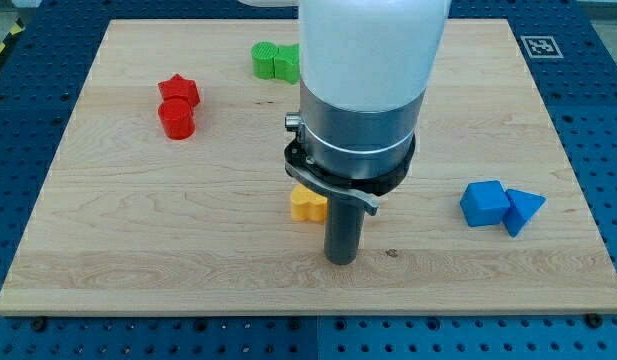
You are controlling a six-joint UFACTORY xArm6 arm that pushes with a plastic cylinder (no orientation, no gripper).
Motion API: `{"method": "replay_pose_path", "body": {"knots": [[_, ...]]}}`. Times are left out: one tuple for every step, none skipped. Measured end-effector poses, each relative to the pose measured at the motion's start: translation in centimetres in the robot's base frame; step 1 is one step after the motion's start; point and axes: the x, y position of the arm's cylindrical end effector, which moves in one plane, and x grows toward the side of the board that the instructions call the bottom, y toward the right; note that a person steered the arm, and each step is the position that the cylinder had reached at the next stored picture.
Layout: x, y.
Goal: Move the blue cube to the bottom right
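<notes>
The blue cube [484,202] sits at the view's right, a little below mid-height, touching a blue triangular block [523,211] on its right. My tip [342,260] rests on the board at the view's lower centre, well to the left of the blue cube and slightly below its level. A yellow block [307,203] lies just up and left of the tip, partly hidden behind the rod and its mount.
A red star-shaped block [178,90] and a red cylinder [176,119] sit together at the upper left. Two green blocks [274,61] sit at the top centre, partly hidden by the arm. The wooden board [138,250] rests on a blue perforated table.
</notes>
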Motion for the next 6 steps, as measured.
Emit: {"method": "replay_pose_path", "body": {"knots": [[0.0, 0.0], [0.2, 2.4], [0.2, 4.4], [0.2, 5.6], [0.2, 6.6], [0.0, 6.9]]}}
